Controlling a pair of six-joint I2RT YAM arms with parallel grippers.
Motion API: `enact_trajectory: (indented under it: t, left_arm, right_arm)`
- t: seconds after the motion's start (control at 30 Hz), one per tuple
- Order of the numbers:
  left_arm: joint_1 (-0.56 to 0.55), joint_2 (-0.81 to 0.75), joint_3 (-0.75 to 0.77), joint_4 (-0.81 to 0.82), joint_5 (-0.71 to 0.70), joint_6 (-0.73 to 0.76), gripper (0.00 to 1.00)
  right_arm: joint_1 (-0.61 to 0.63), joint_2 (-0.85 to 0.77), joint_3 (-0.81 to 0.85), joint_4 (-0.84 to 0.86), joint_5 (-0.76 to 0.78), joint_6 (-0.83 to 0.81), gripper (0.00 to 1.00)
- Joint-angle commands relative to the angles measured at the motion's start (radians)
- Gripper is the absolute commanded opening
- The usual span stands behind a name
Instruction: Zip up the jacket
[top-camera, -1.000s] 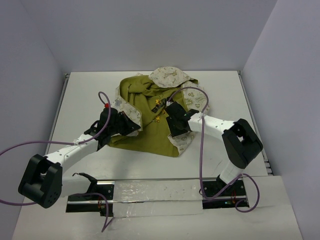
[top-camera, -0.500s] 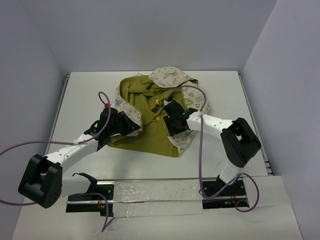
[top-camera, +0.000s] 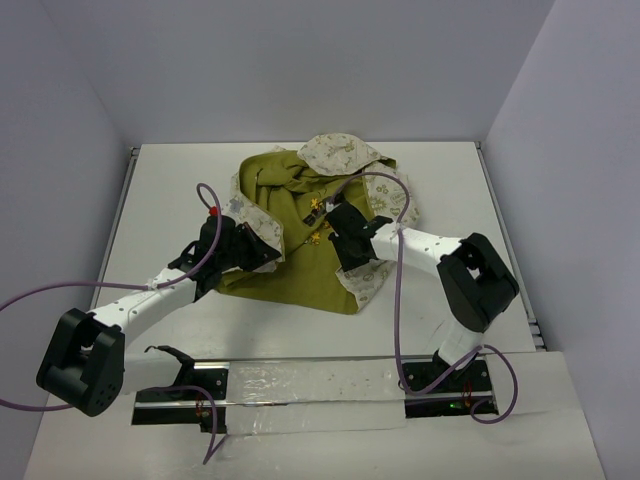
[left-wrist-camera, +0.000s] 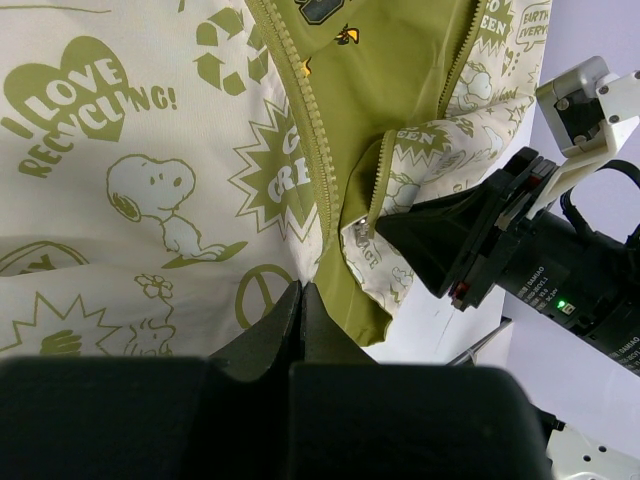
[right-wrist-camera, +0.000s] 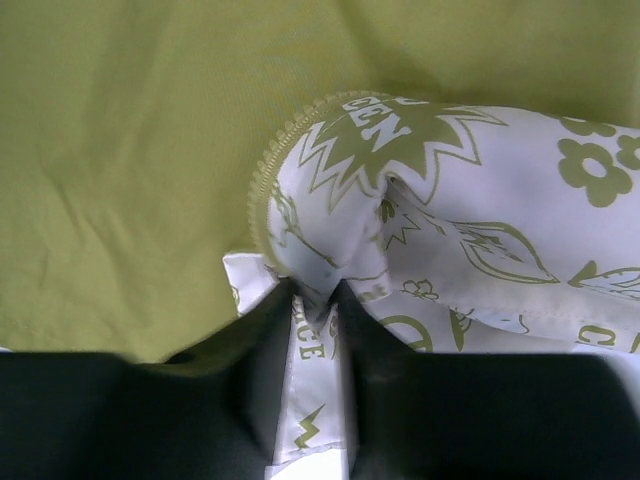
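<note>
1 jacket, unzipped; L fingers clamped on edge, R fingers pinching edge.

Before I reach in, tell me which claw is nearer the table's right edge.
Right. The right claw pinches the jacket hem mid-table; the left claw holds it farther from the table's right edge.
</note>
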Motion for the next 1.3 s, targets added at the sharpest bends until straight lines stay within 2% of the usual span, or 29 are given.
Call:
enact_trajectory:
  t: [0.0, 0.23, 0.33, 0.6, 0.77, 0.9, 1.1, 1.27]
  left_arm:
    - [-0.007, -0.004, 0.035, 0.035, 0.005, 0.004, 0.00]
    - [-0.007, -0.011, 0.032, 0.032, 0.000, 0.004, 0.00]
    - [-0.007, -0.011, 0.034, 0.030, 0.000, 0.006, 0.00]
    - [-0.007, -0.054, 0.051, 0.000, -0.031, 0.027, 0.00]
    - [-0.007, -0.096, 0.075, -0.001, -0.022, 0.073, 0.00]
    - [-0.008, -0.127, 0.095, 0.030, 0.037, 0.128, 0.00]
    - [-0.007, -0.217, 0.031, 0.185, 0.097, 0.166, 0.00]
    - [-0.009, -0.275, -0.070, 0.334, 0.135, 0.202, 0.00]
  right_arm:
    - [0.008, 0.001, 0.019, 0.022, -0.001, -0.009, 0.23]
    - [0.007, -0.032, 0.015, 0.016, -0.058, -0.011, 0.05]
    - [0.007, -0.068, 0.005, 0.016, -0.102, -0.011, 0.00]
    - [-0.017, -0.302, -0.039, 0.095, -0.303, 0.024, 0.00]
    - [-0.019, -0.457, -0.122, 0.277, -0.394, 0.061, 0.00]
    - [-0.020, -0.538, -0.212, 0.494, -0.454, 0.102, 0.00]
    - [-0.022, -0.547, -0.278, 0.677, -0.504, 0.154, 0.00]
    - [-0.025, -0.530, -0.383, 0.894, -0.632, 0.223, 0.00]
